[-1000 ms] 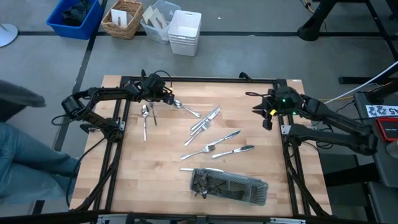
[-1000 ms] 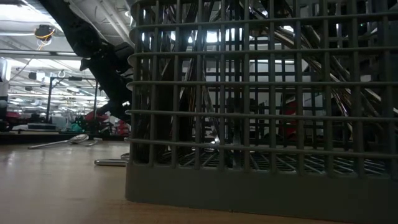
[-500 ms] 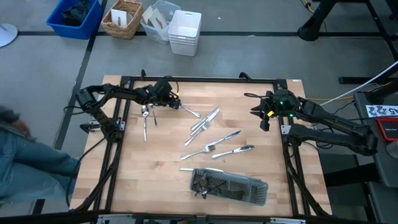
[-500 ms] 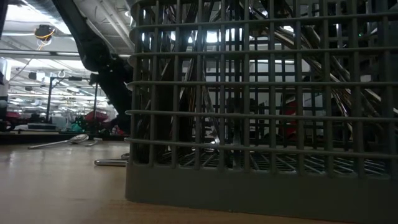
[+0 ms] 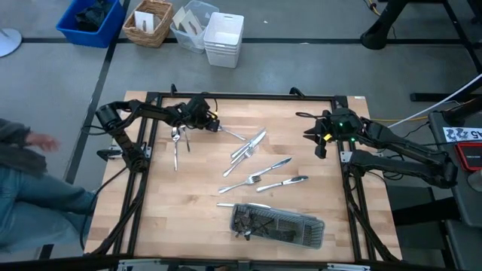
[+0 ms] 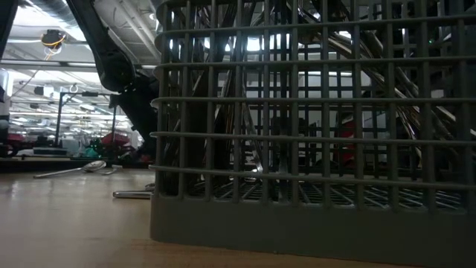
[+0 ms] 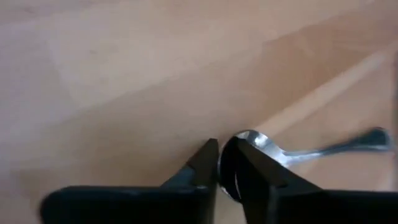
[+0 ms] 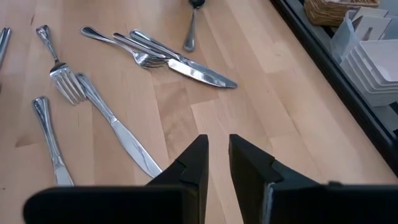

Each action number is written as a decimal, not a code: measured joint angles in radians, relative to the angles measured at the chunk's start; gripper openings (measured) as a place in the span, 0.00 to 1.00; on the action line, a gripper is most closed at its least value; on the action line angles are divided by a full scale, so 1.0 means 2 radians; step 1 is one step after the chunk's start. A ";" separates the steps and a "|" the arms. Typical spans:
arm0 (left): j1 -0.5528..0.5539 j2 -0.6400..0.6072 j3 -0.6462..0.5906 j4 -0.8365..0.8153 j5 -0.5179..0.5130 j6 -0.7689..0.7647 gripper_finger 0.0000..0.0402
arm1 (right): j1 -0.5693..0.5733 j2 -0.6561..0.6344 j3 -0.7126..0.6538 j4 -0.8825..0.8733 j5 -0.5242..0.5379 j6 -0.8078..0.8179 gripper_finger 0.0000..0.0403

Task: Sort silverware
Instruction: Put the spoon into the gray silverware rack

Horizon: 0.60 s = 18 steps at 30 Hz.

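Silverware lies loose on the wooden table: two spoons (image 5: 176, 141) at the far left, and knives and forks in the middle (image 5: 248, 145), (image 5: 256, 177), (image 5: 291, 181). The long dark grey mesh tray (image 5: 279, 224) lies near the front edge with several pieces in it, and it fills the low view (image 6: 312, 149). My left gripper (image 5: 208, 121) is at the far left, closing on a spoon (image 5: 230, 135). My right gripper (image 5: 321, 140) hangs at the far right, empty, with a narrow gap between its fingers (image 8: 216, 155). My left gripper has the spoon's bowl (image 7: 244, 138) between its two fingers, at their free ends. The fingers (image 7: 205, 163) slant down from the table's left side. The handle (image 7: 339, 145) points away from the gripper toward the table's right. I cannot tell whether the spoon is lifted.
A person (image 5: 26, 162) stands at the table's left edge. A blue bin (image 5: 90, 21), a wicker basket (image 5: 148, 22) and white containers (image 5: 224, 38) stand on the floor beyond the far edge. Bare wood lies at the near left and far middle.
My left gripper has gone toward the table's right edge, up to the bowl of the spoon. The spoon lies about where it was.
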 joint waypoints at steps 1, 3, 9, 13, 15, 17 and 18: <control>0.000 0.000 0.000 0.002 0.010 -0.004 0.06 | 0.000 0.000 0.000 0.000 0.000 0.002 0.16; -0.001 -0.001 0.001 0.009 0.016 -0.010 0.03 | 0.000 0.000 0.000 0.000 0.000 0.002 0.16; 0.000 -0.018 -0.001 0.043 0.042 -0.004 0.02 | 0.000 0.000 0.000 0.000 0.000 0.002 0.16; 0.004 -0.057 -0.001 0.056 0.040 0.031 0.01 | 0.000 0.000 0.000 0.000 0.000 0.002 0.16; 0.007 -0.083 -0.001 0.070 0.039 0.046 0.01 | 0.000 0.000 0.000 0.000 0.000 0.002 0.16; 0.008 -0.114 -0.001 0.074 0.039 0.062 0.01 | 0.000 0.000 0.000 0.000 0.000 0.002 0.16; 0.007 -0.131 -0.001 0.075 0.040 0.073 0.01 | 0.000 0.000 0.000 0.000 0.000 0.002 0.16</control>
